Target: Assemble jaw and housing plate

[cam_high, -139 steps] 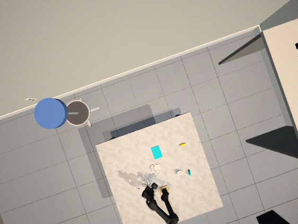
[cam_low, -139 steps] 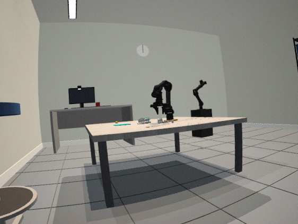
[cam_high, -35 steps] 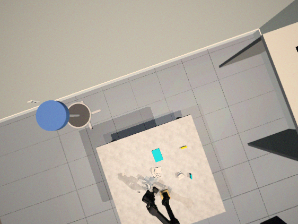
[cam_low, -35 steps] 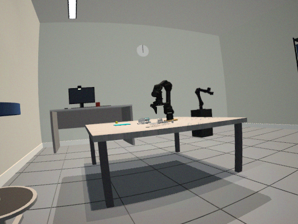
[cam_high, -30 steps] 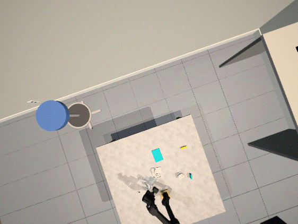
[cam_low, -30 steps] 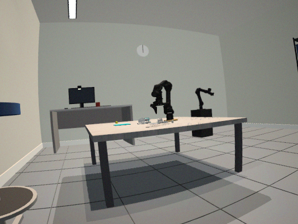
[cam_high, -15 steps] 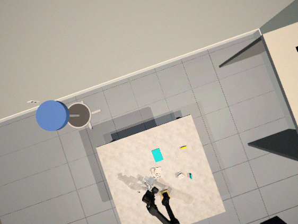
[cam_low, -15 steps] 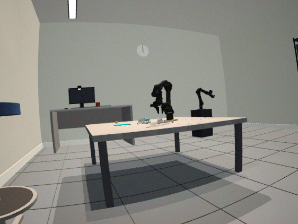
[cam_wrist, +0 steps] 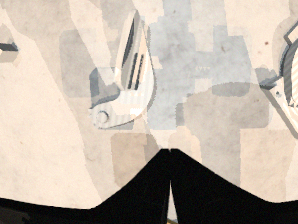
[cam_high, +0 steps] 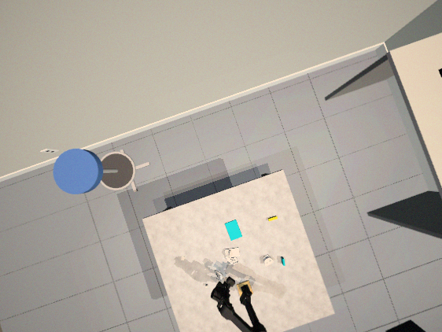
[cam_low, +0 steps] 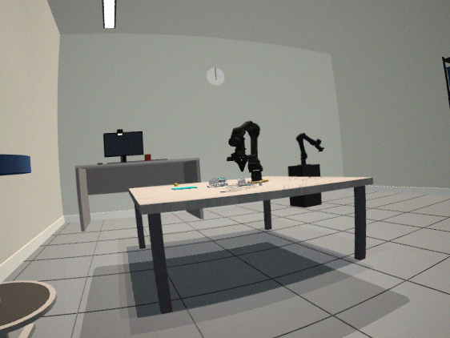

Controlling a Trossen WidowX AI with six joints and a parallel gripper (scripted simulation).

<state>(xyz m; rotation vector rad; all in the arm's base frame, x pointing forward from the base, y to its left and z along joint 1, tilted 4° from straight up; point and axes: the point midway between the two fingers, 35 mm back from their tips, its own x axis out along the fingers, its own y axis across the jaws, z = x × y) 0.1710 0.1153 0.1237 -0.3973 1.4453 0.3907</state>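
My gripper [cam_low: 242, 170] [cam_wrist: 169, 156] is shut, its fingertips together with nothing between them. It points down above the table; the arm hides its tips in the top view. A loose white jaw [cam_wrist: 143, 97] [cam_high: 219, 275] with ribbed edge and a round boss lies on the table, ahead and left of the fingertips in the wrist view, not touching them. A white assembly [cam_high: 232, 256] [cam_low: 217, 183] stands farther out; its edge may be the ribbed part [cam_wrist: 294, 70] at the wrist view's right. The pins, and which piece is the housing plate, cannot be told.
A smaller white part [cam_high: 267, 260] and a small cyan-and-dark piece [cam_high: 283, 261] lie to the right. A cyan slab [cam_high: 233, 230] [cam_low: 184, 187] and a yellow block [cam_high: 272, 218] [cam_low: 175, 184] lie farther out. A small dark piece [cam_high: 206, 285] [cam_wrist: 7, 47] lies left of the jaw.
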